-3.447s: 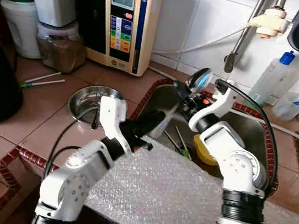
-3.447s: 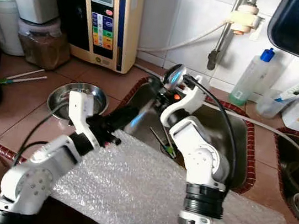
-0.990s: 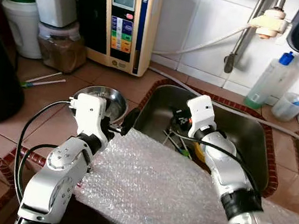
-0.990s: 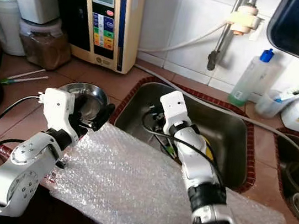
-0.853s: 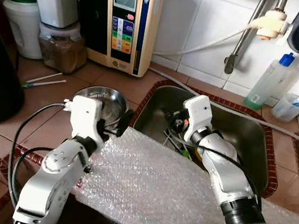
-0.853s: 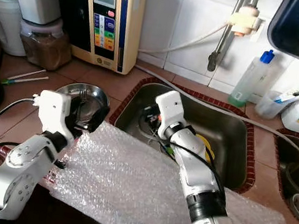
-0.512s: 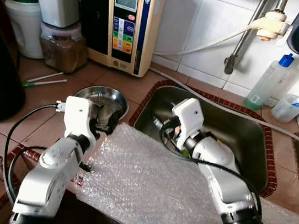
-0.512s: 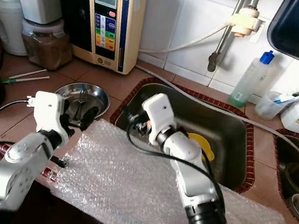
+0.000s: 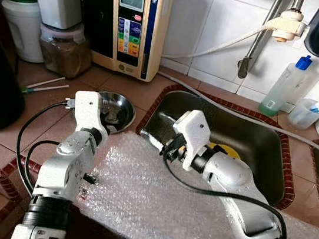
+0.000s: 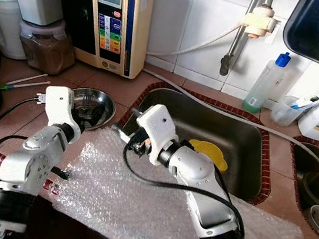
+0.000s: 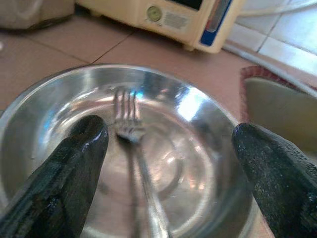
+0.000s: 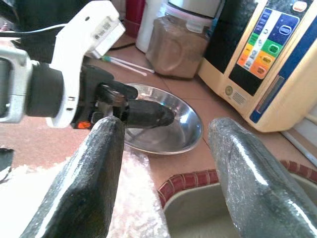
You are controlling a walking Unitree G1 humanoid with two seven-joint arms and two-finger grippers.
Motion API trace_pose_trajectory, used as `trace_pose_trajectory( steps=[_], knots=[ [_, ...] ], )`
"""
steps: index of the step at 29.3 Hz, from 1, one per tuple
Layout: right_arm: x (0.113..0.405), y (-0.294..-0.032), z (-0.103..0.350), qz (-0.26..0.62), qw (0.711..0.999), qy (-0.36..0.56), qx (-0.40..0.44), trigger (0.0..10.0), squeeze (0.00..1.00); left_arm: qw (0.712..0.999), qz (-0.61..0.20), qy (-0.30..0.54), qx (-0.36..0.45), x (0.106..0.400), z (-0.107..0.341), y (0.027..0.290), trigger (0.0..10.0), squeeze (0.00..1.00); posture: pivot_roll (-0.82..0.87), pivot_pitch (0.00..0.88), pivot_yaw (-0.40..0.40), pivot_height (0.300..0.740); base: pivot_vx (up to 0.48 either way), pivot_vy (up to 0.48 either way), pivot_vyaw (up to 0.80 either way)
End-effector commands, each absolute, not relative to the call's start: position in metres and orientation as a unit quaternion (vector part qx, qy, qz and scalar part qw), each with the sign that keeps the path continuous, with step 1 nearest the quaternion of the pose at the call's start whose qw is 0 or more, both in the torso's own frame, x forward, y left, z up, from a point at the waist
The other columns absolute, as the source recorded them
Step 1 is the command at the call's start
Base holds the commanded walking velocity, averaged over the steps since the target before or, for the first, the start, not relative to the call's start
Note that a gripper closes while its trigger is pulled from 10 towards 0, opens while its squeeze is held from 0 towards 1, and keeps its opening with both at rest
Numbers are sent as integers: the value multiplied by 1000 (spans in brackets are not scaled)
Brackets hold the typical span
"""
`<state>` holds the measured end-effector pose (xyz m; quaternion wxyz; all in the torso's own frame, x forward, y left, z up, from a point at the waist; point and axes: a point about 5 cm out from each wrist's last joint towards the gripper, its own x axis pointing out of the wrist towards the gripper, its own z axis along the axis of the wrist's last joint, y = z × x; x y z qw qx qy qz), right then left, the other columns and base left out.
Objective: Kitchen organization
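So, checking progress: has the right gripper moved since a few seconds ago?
Yes. The right gripper has swung from above the sink leftward to the sink's left rim, toward the steel bowl.

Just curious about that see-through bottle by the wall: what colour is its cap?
The bottle's cap is blue, clearest in the left eye view.
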<state>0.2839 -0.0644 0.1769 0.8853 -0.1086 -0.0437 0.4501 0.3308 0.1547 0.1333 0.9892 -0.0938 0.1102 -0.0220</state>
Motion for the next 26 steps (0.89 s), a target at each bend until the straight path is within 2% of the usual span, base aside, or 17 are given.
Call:
trace_pose_trajectory(
  steps=[1,4,9,13,17,18,19,20,21,22,26],
  knots=[
    [280,-64,177,459,880,-41,-111,10000,0,988,-20,114,-100,335,135,153,10000,0,33,0,-23,740,0,0,0],
    [277,-62,179,465,877,-50,-108,10000,0,980,-11,134,-149,339,133,150,10000,0,34,0,-20,740,0,0,0],
    [278,-62,181,463,879,-53,-99,10000,0,981,-12,131,-143,340,135,150,10000,0,31,0,-17,740,0,0,0],
    [266,-63,188,503,861,-25,-71,10000,0,978,-4,161,-130,346,133,152,10000,0,34,0,-13,740,0,0,0],
    [266,-65,190,507,859,-23,-66,10000,0,976,0,173,-132,347,131,154,10000,0,34,0,-13,740,0,0,0],
    [266,-65,191,508,859,-23,-65,10000,0,974,7,182,-134,347,129,156,8510,0,35,0,-13,740,0,0,0],
    [266,-65,191,508,859,-23,-65,10000,0,973,13,185,-140,347,129,156,8510,0,36,0,-15,740,0,0,0],
    [266,-65,191,508,858,-23,-69,10000,0,971,15,194,-140,347,128,157,2706,0,37,0,-15,740,0,0,0],
    [266,-65,191,508,858,-23,-69,10000,0,971,15,194,-140,347,128,157,2706,0,37,0,-15,740,0,0,0],
    [265,-65,192,509,858,-21,-69,10000,0,970,14,199,-138,347,127,157,0,0,39,0,-15,740,0,0,0],
    [265,-65,192,510,857,-20,-69,10000,0,969,13,204,-142,347,126,157,0,0,39,0,-15,740,0,0,0]
  ],
)
